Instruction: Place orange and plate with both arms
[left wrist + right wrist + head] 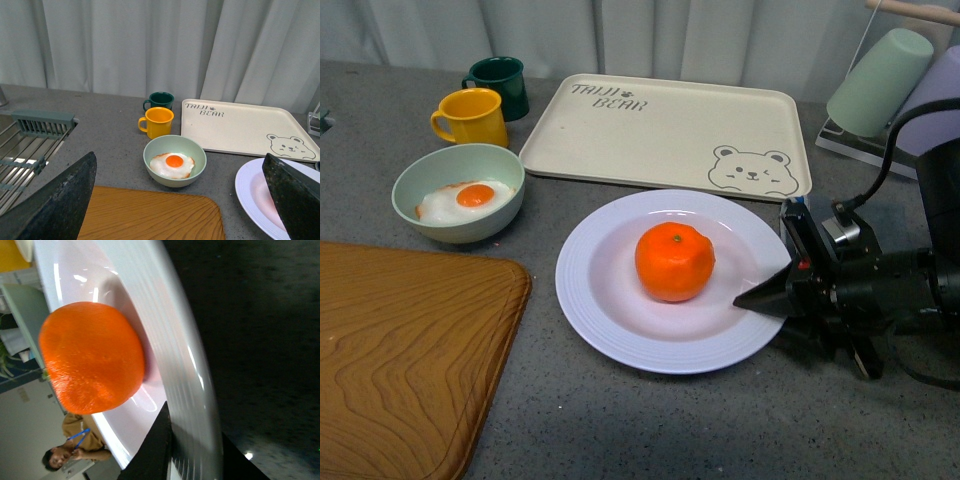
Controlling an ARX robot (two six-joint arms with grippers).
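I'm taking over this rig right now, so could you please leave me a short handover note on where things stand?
Left gripper: open, empty, near the wooden board.
Right gripper: shut on the plate's right rim.
Orange sits in the plate's middle; plate rests on the counter in front of the cream tray.
Done: orange on plate. Left: moving the plate, apparently; target unclear.

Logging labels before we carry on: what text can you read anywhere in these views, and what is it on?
"TAIJI BEAR": printed on the cream tray, near one far corner. A bear face is drawn at the opposite corner. The first word's lettering is stylised, so that reading is less certain.
Nothing readable on the plate, the orange or anything else.
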